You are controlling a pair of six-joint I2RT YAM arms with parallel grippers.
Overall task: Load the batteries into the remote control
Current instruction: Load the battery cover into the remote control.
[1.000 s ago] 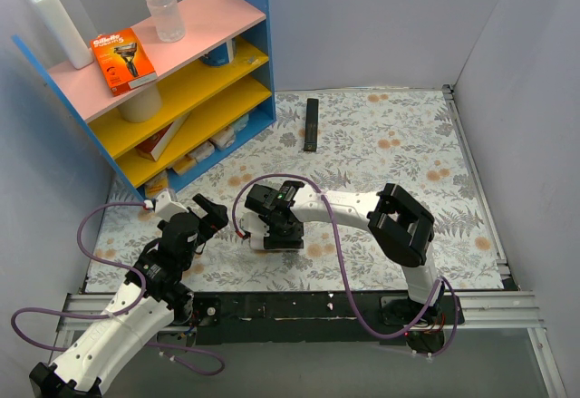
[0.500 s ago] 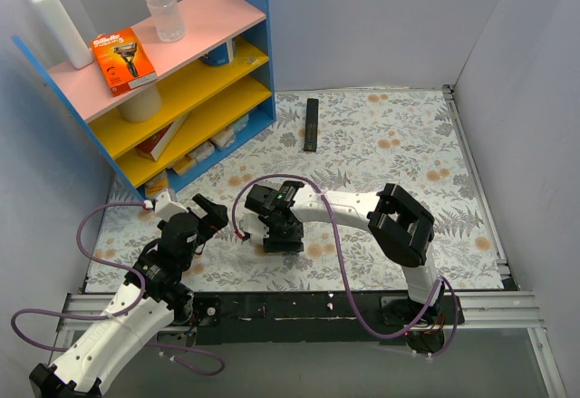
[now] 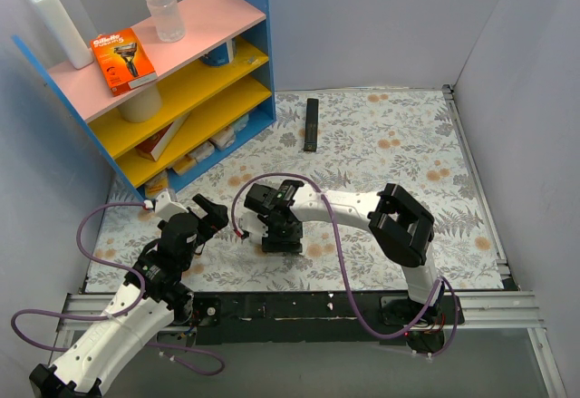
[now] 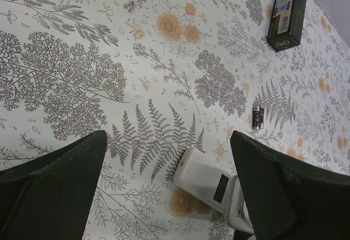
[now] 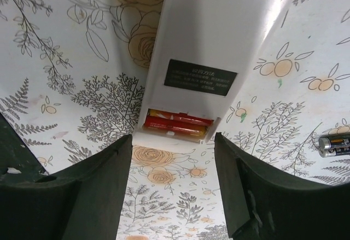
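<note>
Remote (image 5: 202,37) lay white back up on the tabletop (image 4: 82,59). Its open compartment (image 5: 178,124) showed two red-orange cells lying in it. Right claw (image 5: 173,158) hung spread over that end, gripping nothing. Left claw (image 4: 168,141) was likewise spread and empty. Batteries (image 4: 258,117) lay loose near the remote, not touching it. Loading seemed to be under way. The next move probably called for taking hold of the remote itself.

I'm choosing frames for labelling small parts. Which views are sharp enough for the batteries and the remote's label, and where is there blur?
Left wrist view: loose batteries and cloth print crisp; left claw's fingers dark and soft. Right wrist view: remote control very close, its label too blurred to read. Top external view: evenly lit, shadows soft, right claw covers the remote.
</note>
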